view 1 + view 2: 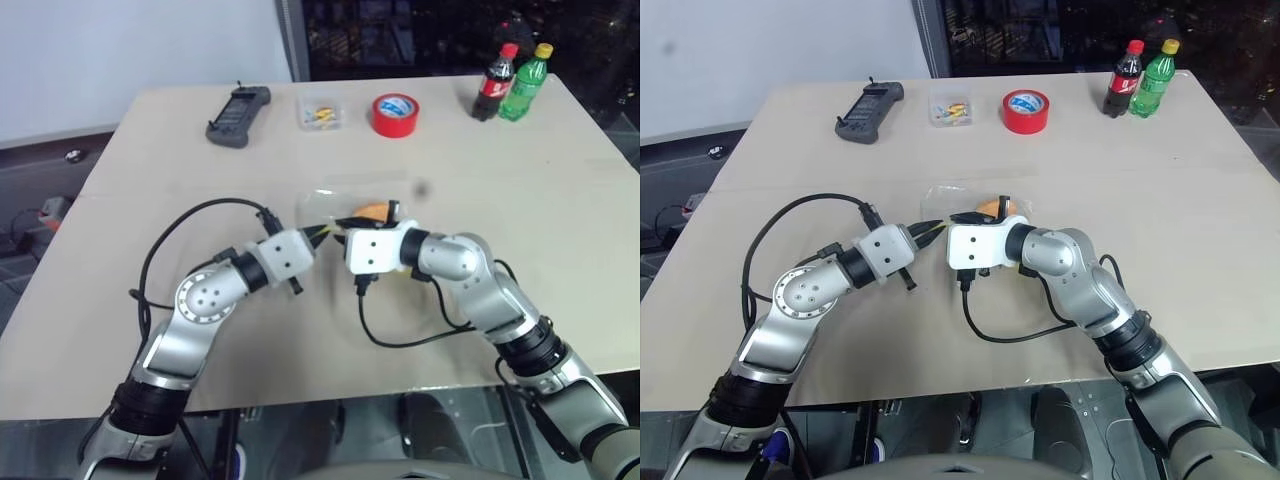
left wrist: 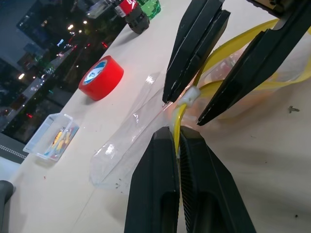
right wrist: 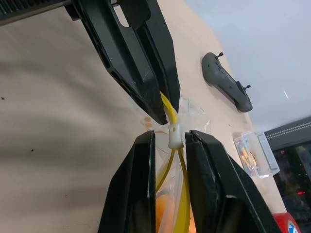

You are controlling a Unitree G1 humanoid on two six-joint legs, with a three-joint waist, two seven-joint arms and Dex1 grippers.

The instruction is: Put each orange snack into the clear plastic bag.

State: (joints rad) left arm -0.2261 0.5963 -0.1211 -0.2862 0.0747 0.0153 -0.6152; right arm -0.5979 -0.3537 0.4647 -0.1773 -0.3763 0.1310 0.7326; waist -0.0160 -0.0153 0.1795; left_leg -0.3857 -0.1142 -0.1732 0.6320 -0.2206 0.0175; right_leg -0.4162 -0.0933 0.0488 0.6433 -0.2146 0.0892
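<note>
The clear plastic bag (image 1: 340,203) lies crinkled at the middle of the table, its yellow seal strip (image 2: 219,48) raised between my two grippers. An orange snack (image 1: 371,211) shows through the plastic inside the bag, also visible as an orange patch (image 3: 163,209) low between the seal strips. My left gripper (image 2: 178,133) is shut on the end of the yellow strip. My right gripper (image 3: 170,138) faces it from the other side. Its jaws stand slightly parted, with the white zip slider (image 3: 175,136) between the fingertips.
At the table's far edge are a black handheld controller (image 1: 239,116), a small clear box with coloured bits (image 1: 321,112), a red tape roll (image 1: 394,115) and two bottles (image 1: 512,80). Black cables loop from both wrists over the near table.
</note>
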